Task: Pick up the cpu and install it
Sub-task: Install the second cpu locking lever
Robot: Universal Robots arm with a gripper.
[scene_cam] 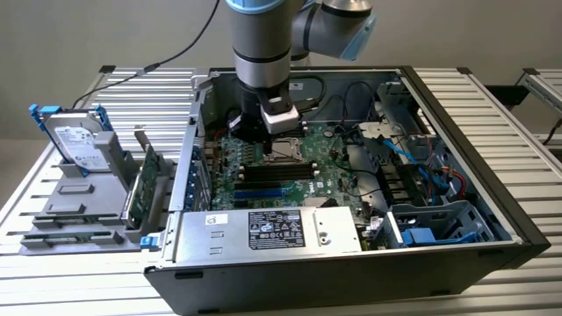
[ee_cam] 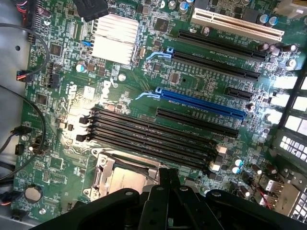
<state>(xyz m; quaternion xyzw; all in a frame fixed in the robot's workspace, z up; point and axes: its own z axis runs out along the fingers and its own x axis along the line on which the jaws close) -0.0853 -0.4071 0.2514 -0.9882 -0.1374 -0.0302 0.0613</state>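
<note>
The cpu (scene_cam: 283,151) is a small silver square lying in the metal-framed socket on the green motherboard (scene_cam: 330,178) inside the open computer case. In the wrist view the cpu (ee_cam: 127,181) shows as a dull silver plate inside the socket frame (ee_cam: 103,175). My gripper (scene_cam: 266,146) hangs straight down from the arm, low over the board at the socket's edge on the exterior view's left. The gripper (ee_cam: 167,181) is shut, its dark fingertips together right at the chip's rim. They do not pinch the chip.
Black memory slots (ee_cam: 153,136) run beside the socket, with a blue card slot (ee_cam: 201,103) and a finned heatsink (ee_cam: 112,40) beyond. The case walls (scene_cam: 189,178), power supply (scene_cam: 272,230) and blue cables (scene_cam: 412,155) hem the arm in. Outside stand a hard drive (scene_cam: 77,141) and green cards (scene_cam: 141,184).
</note>
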